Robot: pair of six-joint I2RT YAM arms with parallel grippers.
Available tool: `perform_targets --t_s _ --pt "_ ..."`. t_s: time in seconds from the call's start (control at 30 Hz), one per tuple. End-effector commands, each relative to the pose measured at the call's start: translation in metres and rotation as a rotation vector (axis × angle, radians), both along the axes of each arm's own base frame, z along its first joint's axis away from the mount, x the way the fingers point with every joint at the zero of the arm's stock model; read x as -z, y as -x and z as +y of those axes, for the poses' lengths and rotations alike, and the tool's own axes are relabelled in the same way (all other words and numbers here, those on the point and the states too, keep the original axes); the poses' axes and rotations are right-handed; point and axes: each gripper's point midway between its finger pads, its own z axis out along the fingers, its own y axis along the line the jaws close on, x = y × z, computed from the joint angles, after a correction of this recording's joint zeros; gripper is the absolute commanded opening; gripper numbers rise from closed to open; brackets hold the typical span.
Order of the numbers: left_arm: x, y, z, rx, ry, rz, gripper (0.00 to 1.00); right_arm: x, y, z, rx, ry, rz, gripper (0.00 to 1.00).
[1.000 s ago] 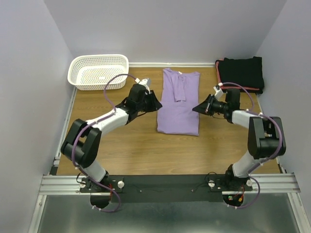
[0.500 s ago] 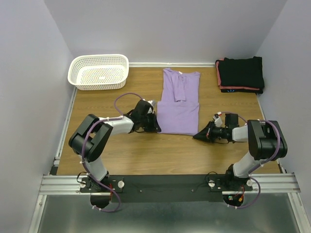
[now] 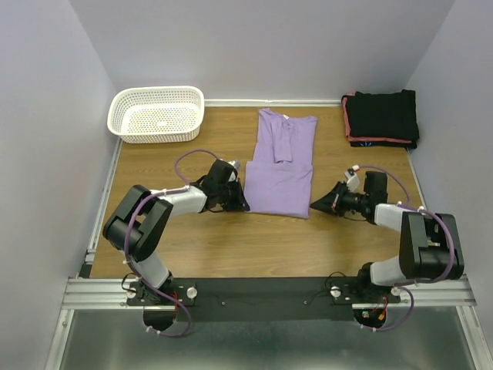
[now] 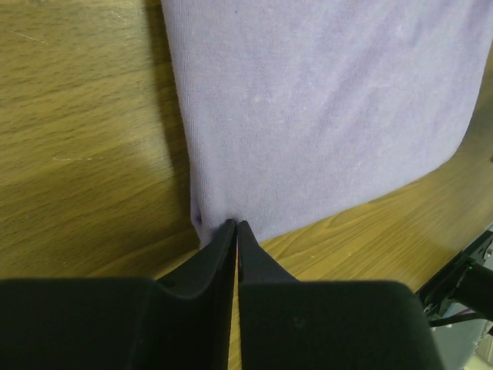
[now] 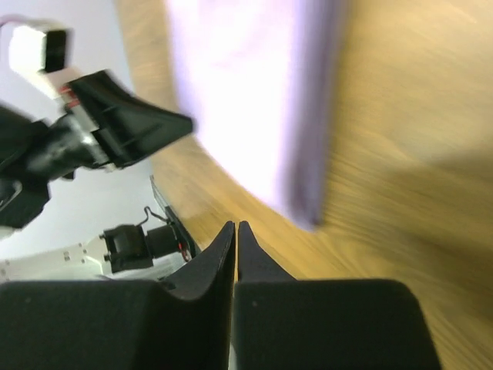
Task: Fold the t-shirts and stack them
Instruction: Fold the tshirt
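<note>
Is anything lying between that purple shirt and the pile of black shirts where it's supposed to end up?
Nothing visible does. Only bare table separates the lavender shirt from the black stack in the far right corner. The white basket sits far left, well off that path.

lavender tee (image 3: 281, 166), blk tees (image 3: 383, 116), wht basket (image 3: 154, 137)
</note>
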Motion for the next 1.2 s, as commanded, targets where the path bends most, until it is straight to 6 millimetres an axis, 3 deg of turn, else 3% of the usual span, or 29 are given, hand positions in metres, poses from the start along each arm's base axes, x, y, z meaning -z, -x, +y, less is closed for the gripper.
perform_targets --t_s 0.0,0.07,0.17,0.3,0.4,0.47,0.63,0.77,0.83,0.93,0.97,1.03,1.07,1.1,1.17 --pt "0.009 0.007 0.011 -0.004 -0.057 0.025 0.11 -0.027 -0.008 0.021 -0.107 -0.008 -0.095 0.11" --pt "0.007 0.006 0.012 -0.006 -0.063 0.015 0.11 -0.028 -0.01 0.037 -0.171 -0.01 -0.097 0.11" --pt "0.004 0.006 0.017 -0.012 -0.082 0.004 0.11 0.003 -0.01 0.039 -0.157 0.026 0.0 0.11" --pt "0.006 0.007 0.019 -0.014 -0.09 0.003 0.11 0.052 -0.002 0.027 -0.11 0.098 0.144 0.08" --pt "0.01 0.008 0.019 0.005 -0.098 0.013 0.11 0.077 0.01 0.007 -0.033 0.098 0.257 0.05" --pt "0.012 0.01 0.019 0.011 -0.101 0.02 0.11 0.082 0.013 -0.006 0.015 0.093 0.278 0.05" --pt "0.009 0.008 0.019 0.01 -0.1 0.009 0.11 0.06 0.004 -0.015 0.049 0.082 0.2 0.06" --pt "0.002 0.01 0.015 0.028 -0.085 0.005 0.11 0.018 -0.02 -0.011 0.029 0.05 0.052 0.07" --pt "-0.015 0.003 0.01 0.024 -0.056 -0.037 0.14 -0.006 -0.04 -0.011 0.027 0.039 -0.022 0.07" --pt "-0.052 -0.018 0.003 0.012 -0.025 -0.15 0.22 -0.026 -0.067 -0.016 0.05 0.062 -0.096 0.08" --pt "-0.061 -0.026 0.002 0.009 -0.023 -0.182 0.27 -0.035 -0.085 -0.018 0.054 0.071 -0.133 0.08" --pt "-0.073 -0.041 -0.001 0.003 -0.027 -0.229 0.31 -0.039 -0.104 -0.021 0.067 0.08 -0.155 0.08" --pt "-0.089 -0.056 -0.006 0.004 -0.016 -0.275 0.32 -0.041 -0.113 -0.021 0.074 0.074 -0.162 0.08" --pt "-0.096 -0.073 -0.01 -0.003 -0.007 -0.292 0.32 -0.042 -0.129 -0.022 0.076 0.065 -0.182 0.08" --pt "-0.099 -0.09 -0.017 0.001 0.005 -0.309 0.32 -0.042 -0.142 -0.021 0.092 0.032 -0.175 0.08"
